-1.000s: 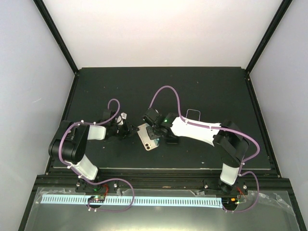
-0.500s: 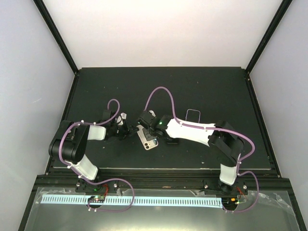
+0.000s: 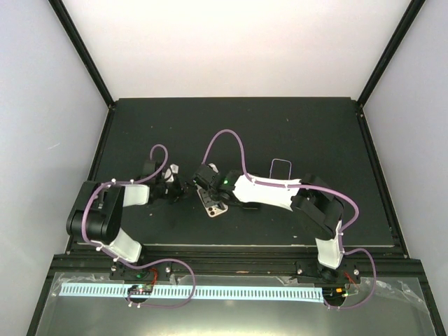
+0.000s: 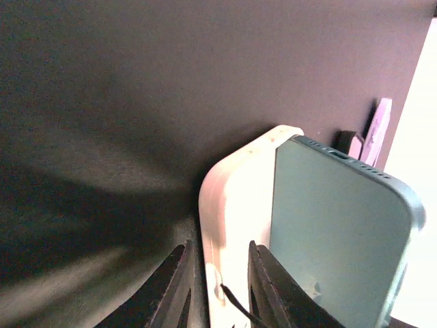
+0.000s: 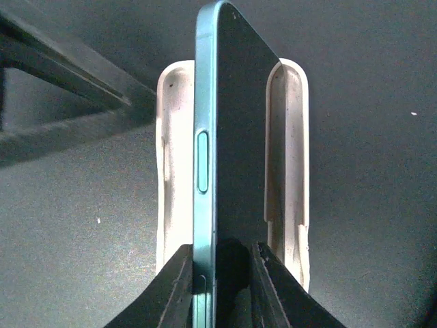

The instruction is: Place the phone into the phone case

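The white phone case [image 3: 217, 206] lies open side up on the black mat, left of centre. In the left wrist view my left gripper [image 4: 217, 290] is partly open over the case's [image 4: 235, 205] side wall, with a finger on each side of it. My right gripper [image 5: 218, 277] is shut on the teal phone [image 5: 205, 137] and holds it on edge. The phone is tilted inside the case, between the case's two long walls [image 5: 171, 171]. In the top view the left gripper [image 3: 180, 189] and right gripper [image 3: 208, 187] meet at the case's far end. The phone also shows in the left wrist view [image 4: 334, 232].
A thin clear rectangular frame [image 3: 281, 166] lies on the mat behind the right arm. The mat [image 3: 294, 133] is walled by black posts and white panels. Purple cables loop over both arms.
My right gripper has moved left with the phone, closer to the left gripper. The case has shifted slightly left with it. The left arm has drawn back a little.
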Available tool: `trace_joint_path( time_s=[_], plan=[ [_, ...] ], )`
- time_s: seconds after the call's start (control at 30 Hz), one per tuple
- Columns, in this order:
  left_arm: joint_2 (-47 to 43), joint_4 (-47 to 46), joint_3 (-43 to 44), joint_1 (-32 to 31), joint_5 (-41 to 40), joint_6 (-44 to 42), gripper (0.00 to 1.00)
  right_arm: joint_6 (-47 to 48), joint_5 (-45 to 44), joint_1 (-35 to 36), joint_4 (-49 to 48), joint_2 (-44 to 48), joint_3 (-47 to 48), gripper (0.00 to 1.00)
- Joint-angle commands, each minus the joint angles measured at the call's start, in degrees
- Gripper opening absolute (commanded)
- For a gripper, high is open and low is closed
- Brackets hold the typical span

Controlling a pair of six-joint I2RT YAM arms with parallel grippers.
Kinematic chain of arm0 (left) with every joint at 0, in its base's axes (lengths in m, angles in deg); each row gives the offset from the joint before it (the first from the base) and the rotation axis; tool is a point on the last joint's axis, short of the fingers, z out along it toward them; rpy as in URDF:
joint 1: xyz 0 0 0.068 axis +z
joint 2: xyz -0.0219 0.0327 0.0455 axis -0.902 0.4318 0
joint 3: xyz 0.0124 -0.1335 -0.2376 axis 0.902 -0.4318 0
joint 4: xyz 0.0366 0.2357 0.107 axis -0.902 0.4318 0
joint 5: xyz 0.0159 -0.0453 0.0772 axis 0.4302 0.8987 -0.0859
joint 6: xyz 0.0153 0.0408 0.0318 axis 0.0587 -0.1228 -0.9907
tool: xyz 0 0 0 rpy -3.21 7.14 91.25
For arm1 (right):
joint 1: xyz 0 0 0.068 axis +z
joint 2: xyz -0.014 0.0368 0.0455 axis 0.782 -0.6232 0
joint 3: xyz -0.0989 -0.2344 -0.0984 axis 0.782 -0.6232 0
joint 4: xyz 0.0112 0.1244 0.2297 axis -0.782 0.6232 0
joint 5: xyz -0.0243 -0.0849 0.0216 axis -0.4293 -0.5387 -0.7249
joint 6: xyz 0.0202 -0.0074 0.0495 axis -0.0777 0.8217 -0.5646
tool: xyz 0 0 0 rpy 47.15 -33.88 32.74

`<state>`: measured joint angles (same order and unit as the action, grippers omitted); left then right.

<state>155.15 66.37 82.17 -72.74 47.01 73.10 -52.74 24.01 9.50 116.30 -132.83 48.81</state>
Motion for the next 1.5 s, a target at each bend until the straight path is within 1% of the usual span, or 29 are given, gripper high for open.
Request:
trace_joint_path(
  time_s=[0.0, 0.1, 0.2, 0.3, 0.4, 0.53, 0.6, 0.77, 0.9, 0.97, 1.07, 1.27, 1.37, 1.47],
  plan=[
    [-6.4, 6.7, -0.3, 3.1, -0.3, -3.3, 0.24, -1.7, 1.3, 0.1, -1.3, -2.0, 0.0, 0.22],
    [-10.1, 9.6, 0.0, 3.3, -1.8, -4.1, 0.26, -2.2, 2.3, 0.0, -2.7, -2.2, 0.0, 0.23],
    [-12.8, 11.7, 0.3, 3.4, -1.6, -4.3, 0.29, -2.6, 4.5, 0.1, -4.2, -2.0, -0.3, 0.32],
    [-15.8, 13.4, 0.2, 3.4, -2.4, -4.5, 0.30, -3.1, 6.1, 0.1, -6.2, -1.0, -1.4, 0.38],
    [-17.3, 15.2, 0.3, 3.4, -4.2, -5.1, 0.31, -3.4, 6.5, 0.1, -7.1, -0.3, -2.1, 0.38],
    [-19.8, 15.8, -0.6, 3.3, -4.5, -5.2, 0.32, -2.2, 5.0, 0.0, -5.4, 0.5, -1.8, 0.38],
    [-20.4, 15.9, -1.2, 3.3, -4.5, -5.5, 0.34, -1.6, 5.0, 0.0, -5.7, 2.3, -2.6, 0.40],
    [-20.7, 15.7, -2.5, 3.0, -4.6, -5.9, 0.36, -0.8, 5.5, -1.5, -7.6, 6.3, -5.9, 0.48],
    [-20.3, 14.4, -3.7, 2.3, -4.6, -5.8, 0.38, -0.1, 8.6, -4.3, -9.2, 7.1, -7.8, 0.59],
    [-19.6, 13.8, -4.1, 1.8, -4.7, -5.7, 0.38, 0.1, 10.6, -5.4, -10.7, 7.3, -9.0, 0.63],
    [-18.4, 12.5, -4.6, 1.0, -4.8, -5.3, 0.38, 0.1, 14.0, -7.2, -12.8, 6.8, -10.1, 0.66],
    [-17.9, 11.8, -4.7, -0.6, -5.7, -5.3, 0.34, -0.4, 19.5, -10.1, -17.0, 5.2, -11.9, 0.72],
    [-16.1, 11.9, -4.5, -1.1, -6.1, -5.4, 0.32, -1.0, 22.7, -11.4, -19.1, 4.1, -12.9, 0.72],
    [-15.8, 12.1, -4.3, -1.6, -6.6, -5.5, 0.30, -1.1, 23.7, -12.0, -20.1, 3.4, -13.5, 0.72]
  ],
)
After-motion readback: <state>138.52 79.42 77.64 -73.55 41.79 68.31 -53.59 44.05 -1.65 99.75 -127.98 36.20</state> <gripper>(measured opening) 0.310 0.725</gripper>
